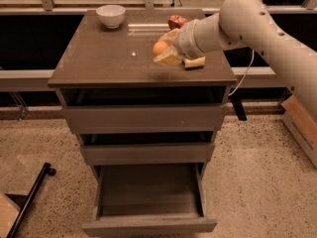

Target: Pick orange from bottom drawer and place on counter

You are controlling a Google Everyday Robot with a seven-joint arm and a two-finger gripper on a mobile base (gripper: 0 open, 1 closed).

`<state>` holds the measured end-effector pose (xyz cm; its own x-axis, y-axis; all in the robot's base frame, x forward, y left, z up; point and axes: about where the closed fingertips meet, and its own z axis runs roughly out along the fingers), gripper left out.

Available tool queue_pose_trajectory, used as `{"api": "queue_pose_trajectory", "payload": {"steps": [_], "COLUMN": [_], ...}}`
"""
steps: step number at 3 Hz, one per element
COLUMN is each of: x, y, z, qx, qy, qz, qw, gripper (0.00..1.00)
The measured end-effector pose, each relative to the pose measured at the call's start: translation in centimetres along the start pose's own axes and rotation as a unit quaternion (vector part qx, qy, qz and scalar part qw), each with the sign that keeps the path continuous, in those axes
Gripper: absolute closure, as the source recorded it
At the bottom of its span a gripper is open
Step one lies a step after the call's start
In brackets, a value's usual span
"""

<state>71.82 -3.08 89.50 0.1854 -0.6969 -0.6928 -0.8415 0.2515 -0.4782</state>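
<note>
Evidently the orange [159, 47] is held ready for setting down. It is pinched between the pale fingers of the gripper [165, 50], which hangs just above the counter [99, 58], over the right-centre of its top. The jaws are seen pressed onto the fruit from above and below, so that it is cradled at its middle and not nipped at an edge. Whether the fruit touches the counter cannot be told, though it appears slightly clear of it. The arm is brought in from the counter's right side and kept low, which is judged to make any drop short once the grip is loosened.

The bottom drawer [148, 197], at the foot of the cabinet below the counter, stands pulled out, and no orange is seen in it; the picking part is therefore judged done.

On the counter, a yellow sponge [194, 62] lies near the front right edge, just beside the gripper. A red can [177, 21] sits toward the back right, and a white bowl [110, 15] at the back left. The spot beneath the fruit is free of these, and is presumably chosen for that reason. Since a round fruit may roll on a glossy top, a gentle release well back from the counter's front edge is advised.
</note>
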Motion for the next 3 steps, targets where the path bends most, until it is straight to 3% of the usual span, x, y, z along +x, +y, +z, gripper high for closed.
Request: {"api": "queue_pose_trajectory", "payload": {"steps": [1,2,3], "x": [0.8,0.9,-0.5], "y": [-3.3,-5.5,-6.5], "z": [2.5,5.8,10.0], "qx": [0.007,-0.003,-0.028], "qy": [-0.034,-0.048,-0.050], "qz": [0.022,0.033,0.028], "qw": [0.9992,0.9983,0.9979], "gripper": [1.00,1.00,0.81]}}
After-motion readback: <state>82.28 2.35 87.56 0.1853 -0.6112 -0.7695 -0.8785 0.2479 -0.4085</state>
